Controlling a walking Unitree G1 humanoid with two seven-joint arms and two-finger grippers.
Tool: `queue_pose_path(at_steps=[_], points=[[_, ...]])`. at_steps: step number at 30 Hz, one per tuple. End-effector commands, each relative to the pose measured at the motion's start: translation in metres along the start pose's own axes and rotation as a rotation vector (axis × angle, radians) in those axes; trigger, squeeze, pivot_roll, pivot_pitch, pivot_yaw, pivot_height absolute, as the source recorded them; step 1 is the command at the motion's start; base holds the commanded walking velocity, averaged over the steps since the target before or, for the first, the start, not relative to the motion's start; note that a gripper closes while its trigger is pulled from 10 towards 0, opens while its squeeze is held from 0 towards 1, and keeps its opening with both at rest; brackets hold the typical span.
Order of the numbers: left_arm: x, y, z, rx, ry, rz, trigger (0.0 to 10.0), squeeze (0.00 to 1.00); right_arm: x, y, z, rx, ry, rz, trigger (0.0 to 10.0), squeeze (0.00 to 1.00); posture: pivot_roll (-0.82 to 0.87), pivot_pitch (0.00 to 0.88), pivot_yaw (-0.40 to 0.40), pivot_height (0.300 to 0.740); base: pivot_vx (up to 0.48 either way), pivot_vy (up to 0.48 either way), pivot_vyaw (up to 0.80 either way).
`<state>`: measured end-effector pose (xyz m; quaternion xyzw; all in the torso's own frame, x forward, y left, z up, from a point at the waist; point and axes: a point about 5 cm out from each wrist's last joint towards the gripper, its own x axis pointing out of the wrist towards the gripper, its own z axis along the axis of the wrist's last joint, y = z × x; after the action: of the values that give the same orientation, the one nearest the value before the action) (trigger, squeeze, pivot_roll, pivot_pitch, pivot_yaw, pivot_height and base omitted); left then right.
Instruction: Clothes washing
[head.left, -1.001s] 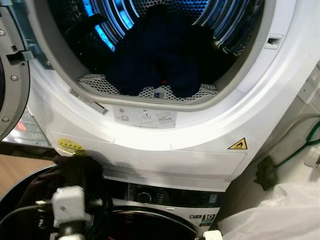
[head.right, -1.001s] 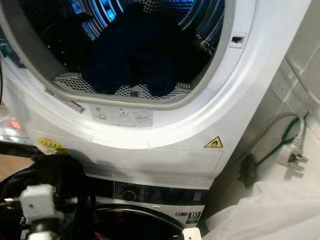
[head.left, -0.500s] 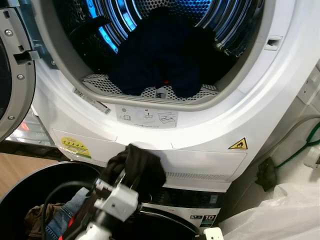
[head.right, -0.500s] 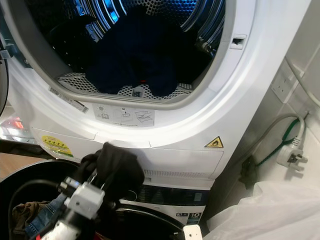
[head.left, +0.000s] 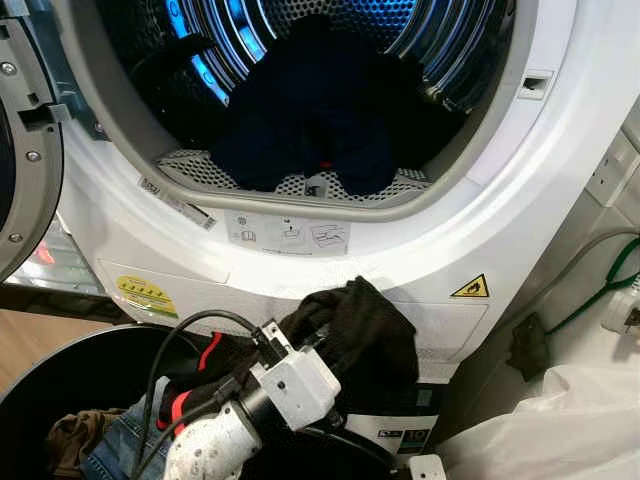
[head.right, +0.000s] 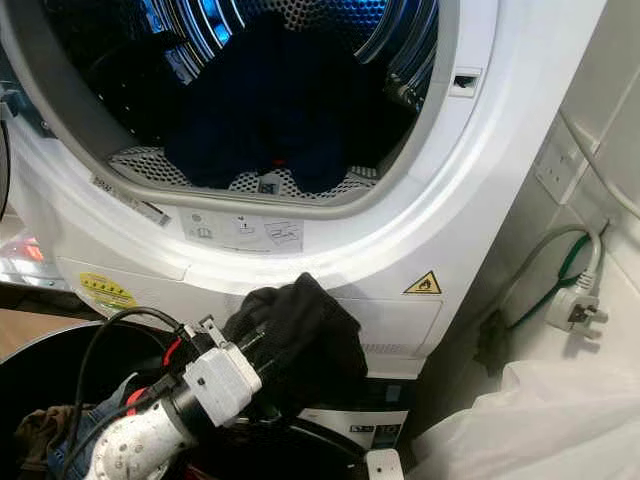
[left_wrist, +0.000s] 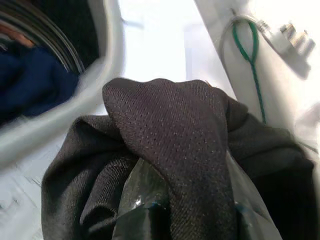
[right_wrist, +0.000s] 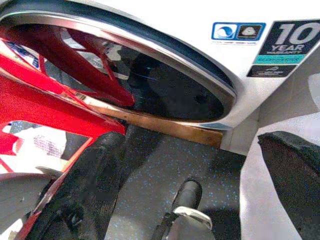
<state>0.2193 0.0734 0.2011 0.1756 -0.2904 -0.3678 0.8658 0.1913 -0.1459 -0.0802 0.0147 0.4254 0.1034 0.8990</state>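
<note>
Left end effector (head.left: 330, 335), clamped on the black garment (head.left: 365, 325), has risen toward the dryer (head.left: 540, 180).

Blue-lit drum (head.left: 330, 40), glare on white dryer front (head.left: 500, 230), blurred wrist views

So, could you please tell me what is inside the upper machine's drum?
A heap of dark navy clothing lies in the blue-lit drum, over the perforated lint filter at its front. Whatever lies beneath the heap is covered.
</note>
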Motion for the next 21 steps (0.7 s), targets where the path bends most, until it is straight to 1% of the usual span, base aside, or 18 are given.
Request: queue_pose_path(at_steps=[1,2,3,5,8,9,10,11,12,13,15,16,18,19,21], points=[[0.013,0.012,0.016,0.022,-0.075,-0.021,0.0,0.0,0.0,0.0,0.001,0.017,-0.004,-0.008,10.0,0.0,0.12,0.0,-0.026,0.74,0.0,0.0,0.0],[0.013,0.012,0.016,0.022,-0.075,-0.021,0.0,0.0,0.0,0.0,0.001,0.017,-0.004,-0.008,10.0,0.0,0.12,0.0,-0.026,0.74,0.0,0.0,0.0],[0.024,0.02,0.019,0.059,-0.109,-0.071,0.0,0.0,0.0,0.0,0.001,0.019,-0.004,-0.007,10.0,0.0,0.13,0.0,-0.037,0.74,0.0,0.0,0.0],[0.034,0.026,0.023,0.112,-0.144,-0.117,0.0,0.0,0.001,0.001,0.001,0.019,-0.003,-0.006,10.0,0.0,0.13,0.0,-0.037,0.74,0.0,0.0,0.0],[0.049,0.038,0.03,0.143,-0.19,-0.153,0.0,0.0,0.001,0.001,0.002,0.01,-0.003,-0.004,10.0,0.0,0.12,0.0,-0.03,0.74,0.0,0.0,0.0],[0.057,0.044,0.035,0.159,-0.22,-0.167,0.0,0.0,0.001,0.001,0.002,0.011,-0.004,-0.005,10.0,0.0,0.11,0.0,-0.026,0.74,0.0,0.0,0.0],[0.069,0.051,0.046,0.192,-0.267,-0.197,0.0,0.0,0.001,0.002,0.001,0.017,-0.005,-0.009,10.0,0.0,0.11,0.0,-0.02,0.74,0.0,0.0,0.0],[0.069,0.051,0.046,0.192,-0.267,-0.197,0.0,0.0,0.001,0.002,0.001,0.017,-0.005,-0.009,10.0,0.0,0.11,0.0,-0.02,0.74,0.0,0.0,0.0],[0.08,0.056,0.054,0.233,-0.302,-0.226,0.0,0.0,0.001,0.002,0.001,0.023,-0.005,-0.011,10.0,0.0,0.11,0.0,-0.017,0.74,0.0,0.0,0.0],[0.089,0.062,0.06,0.275,-0.321,-0.233,0.0,0.0,0.001,0.002,0.001,0.026,-0.004,-0.013,10.0,0.0,0.11,0.0,-0.017,0.74,0.0,0.0,0.0],[0.096,0.07,0.065,0.301,-0.332,-0.228,0.0,0.0,0.001,0.002,0.001,0.028,-0.004,-0.014,10.0,0.0,0.11,0.0,-0.012,0.74,0.0,0.0,0.0],[0.105,0.083,0.074,0.367,-0.356,-0.201,0.0,0.0,0.001,0.003,0.001,0.026,-0.004,-0.012,10.0,0.0,0.11,0.0,-0.01,0.74,0.0,0.0,0.0],[0.112,0.095,0.081,0.421,-0.373,-0.167,0.0,0.0,0.001,0.003,0.001,0.025,-0.004,-0.013,10.0,0.0,0.11,0.0,-0.011,0.74,0.0,0.0,0.0],[0.12,0.113,0.091,0.483,-0.392,-0.118,0.0,0.0,0.001,0.003,0.002,0.024,-0.004,-0.012,10.0,0.0,0.11,0.0,-0.008,0.74,0.0,0.0,0.0],[0.126,0.127,0.099,0.513,-0.412,-0.073,0.0,0.0,0.001,0.003,0.002,0.024,-0.003,-0.011,10.0,0.0,0.11,0.0,-0.007,0.74,0.0,0.0,0.0]])
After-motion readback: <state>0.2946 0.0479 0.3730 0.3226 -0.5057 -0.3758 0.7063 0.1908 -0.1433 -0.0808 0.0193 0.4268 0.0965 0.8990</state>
